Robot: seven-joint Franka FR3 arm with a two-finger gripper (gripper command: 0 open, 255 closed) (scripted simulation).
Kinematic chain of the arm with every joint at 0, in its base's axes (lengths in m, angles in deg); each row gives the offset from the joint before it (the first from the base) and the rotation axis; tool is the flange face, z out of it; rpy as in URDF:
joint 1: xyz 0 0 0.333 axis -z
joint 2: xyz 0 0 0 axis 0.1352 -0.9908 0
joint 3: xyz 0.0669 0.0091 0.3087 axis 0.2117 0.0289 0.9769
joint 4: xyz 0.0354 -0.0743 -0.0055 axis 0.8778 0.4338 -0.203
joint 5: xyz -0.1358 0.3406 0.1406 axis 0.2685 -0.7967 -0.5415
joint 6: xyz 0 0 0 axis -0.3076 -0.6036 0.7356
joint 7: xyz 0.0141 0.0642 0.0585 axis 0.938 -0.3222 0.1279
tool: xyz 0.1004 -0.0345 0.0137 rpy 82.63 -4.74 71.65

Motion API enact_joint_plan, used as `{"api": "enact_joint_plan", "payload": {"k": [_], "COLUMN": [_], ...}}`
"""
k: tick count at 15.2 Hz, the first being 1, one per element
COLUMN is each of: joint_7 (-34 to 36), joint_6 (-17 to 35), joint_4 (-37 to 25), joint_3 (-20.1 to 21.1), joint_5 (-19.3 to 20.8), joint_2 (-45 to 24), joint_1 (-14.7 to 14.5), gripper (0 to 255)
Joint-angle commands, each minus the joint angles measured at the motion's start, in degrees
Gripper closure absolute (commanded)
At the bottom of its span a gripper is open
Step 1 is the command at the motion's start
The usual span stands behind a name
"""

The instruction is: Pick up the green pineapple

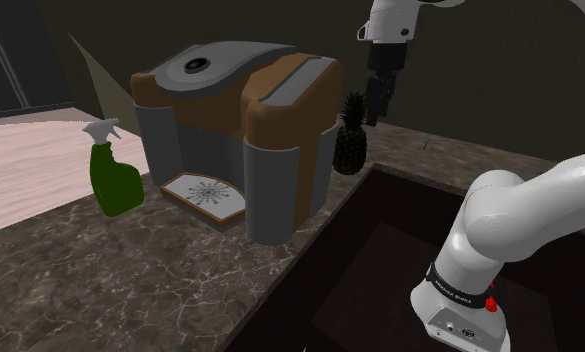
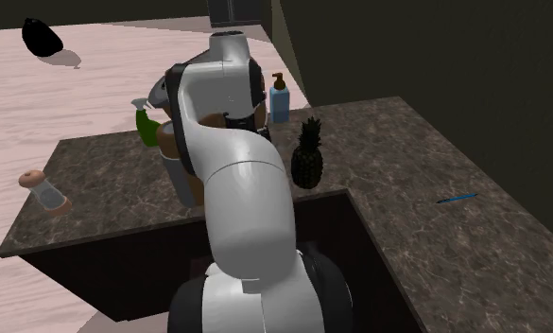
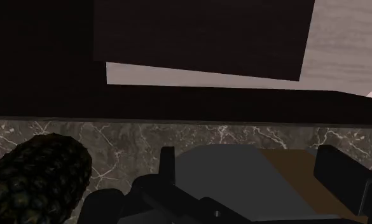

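**Inventory, largest to smallest**

1. Dark veined marble countertop (image 1: 100,270). It carries the coffee machine, pineapple and spray bottle.
2. Dark open recess in the counter, lower right of the shoulder view. Nothing to collect here.
3. Bulky grey-and-brown coffee machine (image 1: 240,130), centre of the shoulder view. This is the obstacle. In the wrist view its top lies between my fingers, so I am aimed at the wrong item.
4. Dark green, scaly, upright pineapple with a spiky crown (image 1: 350,148), the task item. It stands on the counter just beside the machine's side, at the recess's far edge. In the wrist view it sits outside my finger (image 3: 167,159).
5. Green plastic spray bottle (image 1: 113,175), left of the shoulder view, well apart. Ignore it.
6. My black two-finger claw (image 1: 373,110), spread wide and holding nothing. It hangs beside the crown, upper right of the shoulder view.

**Handling note:** I judge I should shift sideways off the machine, centre over the fruit, clear the leaves, descend and clamp the body low.

**Labels:** the dark band (image 1: 455,290) on my arm bears pale lettering, possibly the maker's name, too small to read.
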Motion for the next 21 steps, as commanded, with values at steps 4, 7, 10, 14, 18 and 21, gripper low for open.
{"api": "enact_joint_plan", "payload": {"k": [4, 7, 10, 14, 18, 21], "joint_7": [-2.1, -4.2, -6.5, -9.6, -13.1, -15.9], "joint_6": [0.7, 1.0, 0.9, 0.2, -1.5, -3.5], "joint_4": [-4.3, -9.2, -14.6, -22.8, -32.2, -40.4], "joint_3": [-3.0, -5.9, -8.8, -12.6, -16.2, -18.9], "joint_5": [1.2, 2.0, 2.2, 1.7, 0.1, -2.0], "joint_2": [-5.4, -10.9, -16.7, -24.7, -33.5, -40.6], "joint_1": [1.3, 2.3, 3.2, 4.4, 5.8, 7.2], "gripper": [0, 0, 0, 0, 0, 0]}}
